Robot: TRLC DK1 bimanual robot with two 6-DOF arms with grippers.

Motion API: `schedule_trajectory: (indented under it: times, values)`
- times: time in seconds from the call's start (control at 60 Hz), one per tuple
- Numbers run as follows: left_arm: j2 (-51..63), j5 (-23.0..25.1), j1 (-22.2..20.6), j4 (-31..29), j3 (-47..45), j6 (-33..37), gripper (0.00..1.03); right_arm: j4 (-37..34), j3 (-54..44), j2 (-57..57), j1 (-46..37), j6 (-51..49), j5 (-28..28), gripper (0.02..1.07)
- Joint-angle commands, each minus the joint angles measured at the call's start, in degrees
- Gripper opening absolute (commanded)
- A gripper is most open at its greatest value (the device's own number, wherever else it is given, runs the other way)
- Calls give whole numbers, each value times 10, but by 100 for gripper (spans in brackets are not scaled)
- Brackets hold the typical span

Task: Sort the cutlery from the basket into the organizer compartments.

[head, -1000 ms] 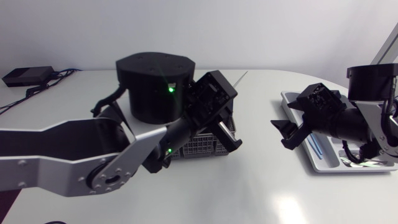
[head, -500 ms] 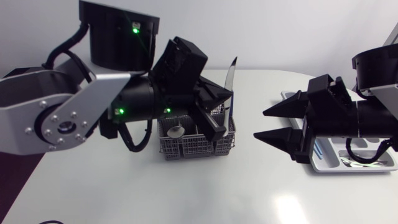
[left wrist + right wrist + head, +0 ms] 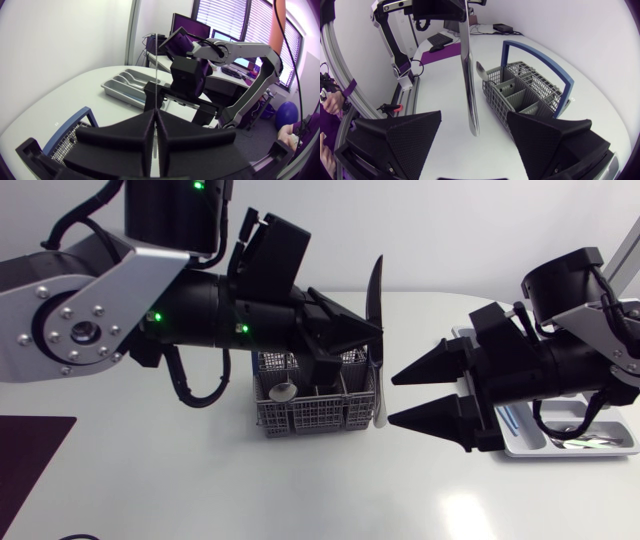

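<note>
My left gripper (image 3: 372, 336) is shut on a table knife (image 3: 378, 330) and holds it upright above the right end of the grey wire basket (image 3: 310, 415). A spoon (image 3: 284, 392) stands in the basket. My right gripper (image 3: 392, 399) is open, pointing at the knife's lower end. In the right wrist view the knife (image 3: 468, 75) hangs between the tips of the right gripper (image 3: 474, 116), touching neither finger. In the left wrist view the left gripper (image 3: 156, 120) clamps the knife (image 3: 156, 65), seen edge-on. The organizer (image 3: 520, 448) lies under my right arm.
The basket (image 3: 525, 95) has a blue handle (image 3: 540, 57) arching over it. My left arm's bulk hangs over the table's left and middle. The organizer (image 3: 125, 85) holds some cutlery in its compartments.
My left gripper has turned the knife upright. My right gripper has swung left toward the knife and opened wider.
</note>
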Motion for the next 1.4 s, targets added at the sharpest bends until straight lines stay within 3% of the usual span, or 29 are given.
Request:
schedule_trajectory:
  times: [0.0,0.2,0.3,0.567,0.867,1.017,1.183,1.283,1.383]
  values:
    - [7,28,11,2,29,-31,3,-12,20,6,14,-11,-11,96]
    - [20,75,24,-4,37,-52,3,-21,26,11,40,-10,-17,83]
    - [23,93,30,-9,44,-61,3,-26,27,17,47,-11,-25,68]
    - [28,112,33,-27,50,-61,3,-61,33,24,48,-29,-41,12]
    - [30,113,33,-27,48,-68,4,-96,33,23,49,-48,-54,8]
    - [29,113,35,-27,54,-71,44,-107,27,19,48,-51,-54,8]
    - [23,113,54,-25,68,-74,80,-130,12,9,32,-72,-49,8]
    - [15,110,76,-21,75,-83,95,-152,5,2,4,-94,-47,8]
    - [7,103,103,-13,81,-97,98,-181,-3,-1,-34,-133,-43,8]
